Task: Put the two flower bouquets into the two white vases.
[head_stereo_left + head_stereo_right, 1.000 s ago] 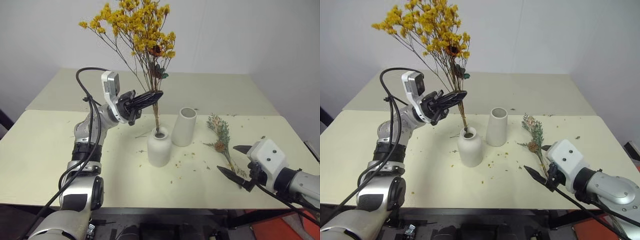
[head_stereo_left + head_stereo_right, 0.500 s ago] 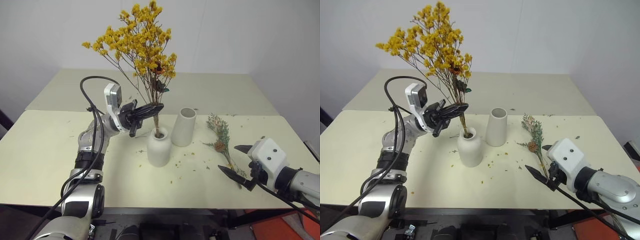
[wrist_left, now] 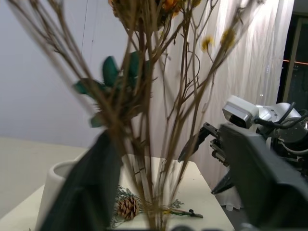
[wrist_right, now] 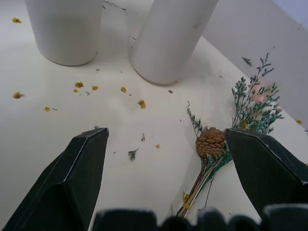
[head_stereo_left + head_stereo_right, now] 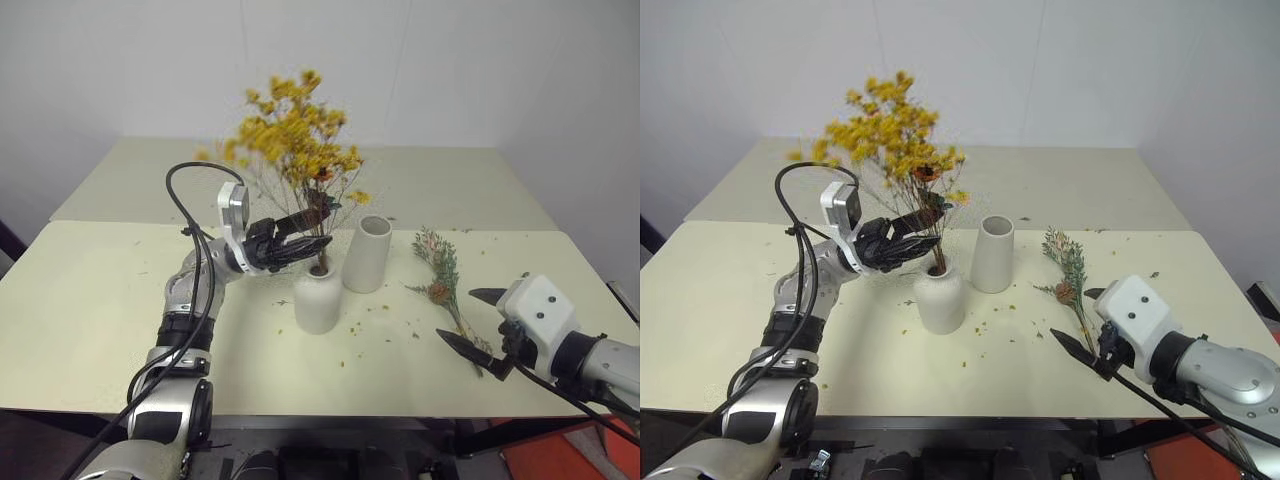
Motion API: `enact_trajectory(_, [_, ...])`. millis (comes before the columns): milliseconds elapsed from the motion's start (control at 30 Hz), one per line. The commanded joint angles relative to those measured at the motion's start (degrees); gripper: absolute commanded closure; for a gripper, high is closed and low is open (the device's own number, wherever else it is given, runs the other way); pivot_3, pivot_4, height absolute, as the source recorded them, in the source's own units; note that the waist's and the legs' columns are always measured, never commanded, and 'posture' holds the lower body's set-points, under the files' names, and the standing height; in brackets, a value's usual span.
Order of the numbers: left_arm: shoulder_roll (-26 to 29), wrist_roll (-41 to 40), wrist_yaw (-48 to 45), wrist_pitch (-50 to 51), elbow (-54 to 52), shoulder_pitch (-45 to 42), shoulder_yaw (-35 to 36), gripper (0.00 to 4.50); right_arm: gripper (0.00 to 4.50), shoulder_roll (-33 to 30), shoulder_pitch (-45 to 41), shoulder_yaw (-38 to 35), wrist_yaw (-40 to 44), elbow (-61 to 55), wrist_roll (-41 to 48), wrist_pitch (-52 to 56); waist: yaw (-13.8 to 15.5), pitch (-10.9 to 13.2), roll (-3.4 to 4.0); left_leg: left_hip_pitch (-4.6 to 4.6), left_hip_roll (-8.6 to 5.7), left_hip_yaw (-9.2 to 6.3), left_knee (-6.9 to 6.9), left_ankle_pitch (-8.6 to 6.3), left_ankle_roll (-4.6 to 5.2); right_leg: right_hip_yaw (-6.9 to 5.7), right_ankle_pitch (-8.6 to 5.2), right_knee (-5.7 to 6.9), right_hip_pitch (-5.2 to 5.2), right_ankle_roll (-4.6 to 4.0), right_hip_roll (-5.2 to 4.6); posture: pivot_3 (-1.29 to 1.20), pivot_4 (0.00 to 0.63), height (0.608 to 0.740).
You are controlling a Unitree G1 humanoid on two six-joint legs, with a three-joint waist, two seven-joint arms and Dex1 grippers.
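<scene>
From the head camera, the yellow bouquet point(image 5: 295, 135) is standing with its thin brown stems going down into the narrow neck of the short rounded vase point(image 5: 318, 298), which is sitting on the pale table point(image 5: 90, 300). The left gripper point(image 5: 305, 232) is hovering at the stems just above the vase mouth, its two black fingers standing apart on either side of the stems rather than pinching them. The taller cylinder vase point(image 5: 366, 254) is standing just beside the short one, on its right. The grey-green sprig point(image 5: 440, 272) with its brown pinecone is lying flat on the table to the right of the cylinder vase. The right gripper point(image 5: 478, 322) is hanging low over the table at the stem end of the sprig, its fingers spread wide, gripping nothing. Yellow crumbs point(image 5: 362, 322) are lying scattered around the vases.

In the left wrist view, the brown stems are passing between the two spread fingers point(image 3: 86, 187), with the sprig's pinecone point(image 3: 127, 207) lying on the table behind.

In the right wrist view, the two fingers point(image 4: 72, 173) are standing wide apart, the pinecone and sprig lying between them, not touching either, and both vases are standing further off.
</scene>
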Motion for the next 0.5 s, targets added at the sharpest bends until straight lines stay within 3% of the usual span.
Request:
enact_trajectory(33, [2.0,0.2,-2.7,-1.2,-4.8,0.7,-1.2,0.02,0.00,-0.9,-1.2,-1.2,0.5,-0.6,0.4,-0.5,0.0,0.0,0.00,0.00,0.00,0.00,0.00,0.00,0.00,0.00,0.00,-0.01,0.00,0.00,0.00,0.00,0.150,0.740])
enact_trajectory(267, [7.3,4.8,-4.9,-3.7,-9.1,1.8,-5.4,0.02,0.00,0.4,-2.9,-1.9,1.5,-0.7,2.6,-1.5,0.0,0.0,0.00,0.03,0.01,0.00,0.00,0.00,0.00,0.00,0.00,0.01,0.02,0.00,0.00,0.00,0.150,0.740])
enact_trajectory(500, [7.0,7.0,0.6,-4.5,-7.3,-0.5,-5.3,0.02,0.00,2.0,-4.4,-3.4,3.2,-1.2,6.9,-3.8,0.1,0.0,0.00,-0.01,0.02,0.00,0.00,0.00,0.00,-0.02,0.00,-0.03,0.01,0.00,0.00,0.00,0.150,0.740])
